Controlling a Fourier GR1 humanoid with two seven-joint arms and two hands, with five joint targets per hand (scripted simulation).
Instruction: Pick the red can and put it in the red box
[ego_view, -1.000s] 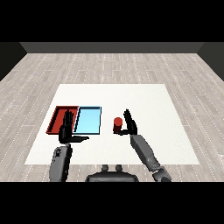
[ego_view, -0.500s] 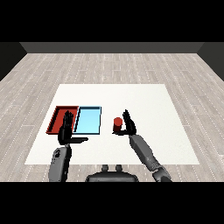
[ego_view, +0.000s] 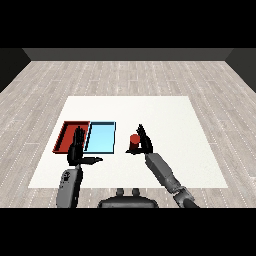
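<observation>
Head view: you see a white rectangular table on a grey plank floor. A shallow red rectangular tray and a shallow light blue rectangular tray lie side by side at the table's left, touching along their long edges, red outermost.

The small red cylindrical can stands upright on the table, just right of the light blue tray and apart from it, outside both trays.

The right robot hand sits just beside the can on its right. Fingers point up and away, thumb reaches toward the can's base. You cannot tell whether it touches the can; the fingers are not curled round it.

The left robot hand hovers over the near edge of the red tray, fingers straight and raised, thumb stretched right toward the blue tray. It holds nothing.
</observation>
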